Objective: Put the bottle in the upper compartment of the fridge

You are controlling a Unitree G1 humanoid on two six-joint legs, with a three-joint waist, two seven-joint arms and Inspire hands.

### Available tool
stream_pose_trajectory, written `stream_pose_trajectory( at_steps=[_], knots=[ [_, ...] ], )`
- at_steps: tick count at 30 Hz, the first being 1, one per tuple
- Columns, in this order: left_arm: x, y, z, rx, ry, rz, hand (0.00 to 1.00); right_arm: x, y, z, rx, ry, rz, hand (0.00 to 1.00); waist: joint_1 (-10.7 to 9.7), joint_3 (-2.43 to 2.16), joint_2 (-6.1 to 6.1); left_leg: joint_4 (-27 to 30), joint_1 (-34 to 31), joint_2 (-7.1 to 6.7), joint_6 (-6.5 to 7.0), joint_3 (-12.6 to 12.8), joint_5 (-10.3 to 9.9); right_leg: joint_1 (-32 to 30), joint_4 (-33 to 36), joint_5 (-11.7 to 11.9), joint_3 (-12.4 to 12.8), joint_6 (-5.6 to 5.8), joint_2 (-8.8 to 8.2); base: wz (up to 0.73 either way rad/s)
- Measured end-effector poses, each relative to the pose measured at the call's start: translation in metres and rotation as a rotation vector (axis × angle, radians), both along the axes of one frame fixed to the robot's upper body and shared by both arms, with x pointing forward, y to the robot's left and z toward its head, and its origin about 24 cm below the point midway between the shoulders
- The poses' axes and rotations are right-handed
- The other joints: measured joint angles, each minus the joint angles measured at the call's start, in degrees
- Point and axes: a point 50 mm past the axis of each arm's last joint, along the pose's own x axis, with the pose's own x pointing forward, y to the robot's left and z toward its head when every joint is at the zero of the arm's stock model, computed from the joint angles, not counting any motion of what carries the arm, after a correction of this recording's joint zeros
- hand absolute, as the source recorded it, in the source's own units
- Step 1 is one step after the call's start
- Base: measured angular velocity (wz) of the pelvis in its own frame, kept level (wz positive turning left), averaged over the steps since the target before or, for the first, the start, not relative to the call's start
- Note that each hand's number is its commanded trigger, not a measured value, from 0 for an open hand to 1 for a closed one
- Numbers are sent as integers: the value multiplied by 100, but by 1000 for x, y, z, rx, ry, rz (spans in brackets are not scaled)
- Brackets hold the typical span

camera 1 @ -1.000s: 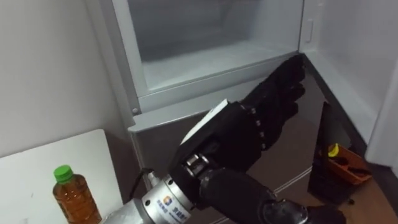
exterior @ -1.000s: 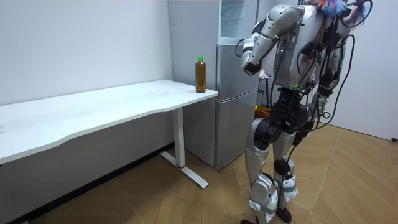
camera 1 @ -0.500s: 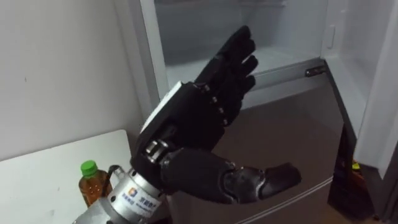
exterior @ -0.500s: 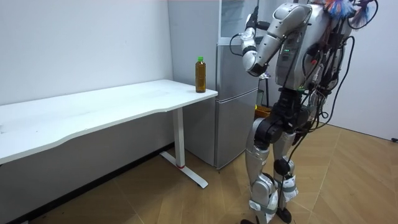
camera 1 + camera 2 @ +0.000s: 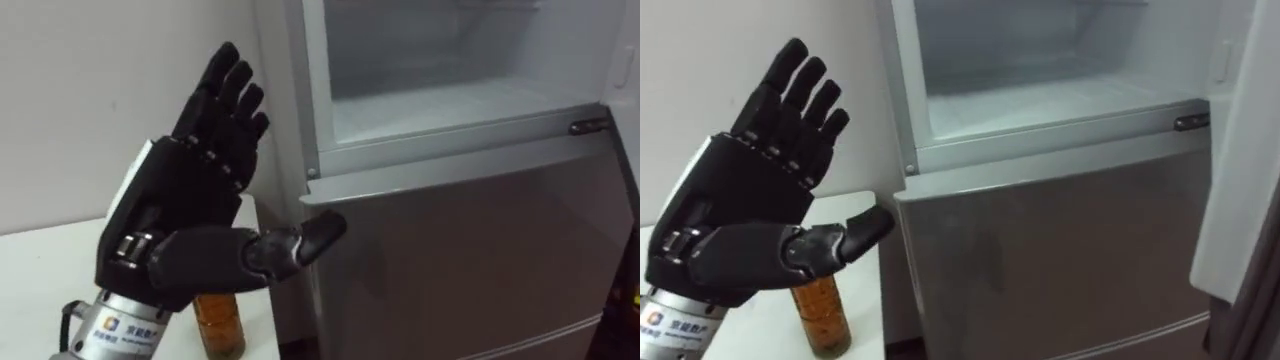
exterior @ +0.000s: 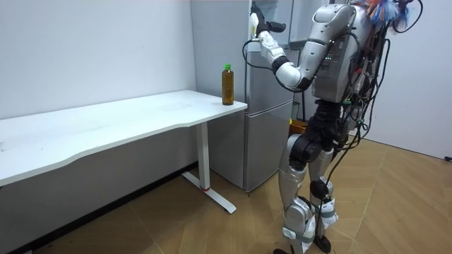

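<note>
amber bottle (image 6: 227, 86), green cap (image 6: 227, 67), on white table (image 6: 106, 123), left robot hand (image 5: 185, 200) splayed, empty

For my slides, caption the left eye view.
Open left hand raised beside the open upper fridge, with the bottle standing on the white table behind it.

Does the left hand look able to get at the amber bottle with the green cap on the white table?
Probably yes: the open left hand is raised a little above the amber bottle, which stands alone at the white table's corner beside the grey fridge; nothing lies between them.
</note>
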Motion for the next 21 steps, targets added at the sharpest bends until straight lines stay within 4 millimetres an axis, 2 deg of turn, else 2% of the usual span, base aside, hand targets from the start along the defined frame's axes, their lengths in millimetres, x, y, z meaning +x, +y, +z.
stream_pose_trajectory(
  at_steps=[4, 8, 13, 17, 21],
  knots=[
    [-7, 18, -16, 30, 68, 132, 0, 1, -1, 1, -3, -12, -4, 0, 21, 3, 37, 4, 7, -3, 0, -48, 0, 38, -17, -21, -45, -1, 1, 9],
    [-16, 38, -31, 44, 140, 278, 0, -3, -1, 1, -4, -9, -24, 0, 124, 8, 32, 20, 1, -4, -1, -126, 0, 54, -5, -45, -91, -16, 3, 7],
    [-23, 49, -42, 24, 192, 389, 0, -4, -1, 1, -16, -13, 8, 0, 309, 25, 2, 21, -1, -8, -1, -169, -1, 75, 6, -61, -151, -11, -27, 6],
    [-35, 63, -59, -27, 283, 511, 0, -7, -1, 2, -16, -23, -2, 0, 351, 28, -30, 20, 64, -49, 0, -289, 0, 162, 44, -128, -232, 13, -51, 14],
    [-45, 78, -71, -43, 339, 611, 0, -11, 2, 1, -14, -24, -9, 0, 513, 31, -100, 13, 75, -63, -1, -328, 0, 171, 98, -175, -275, 13, -99, 5]
  ],
)
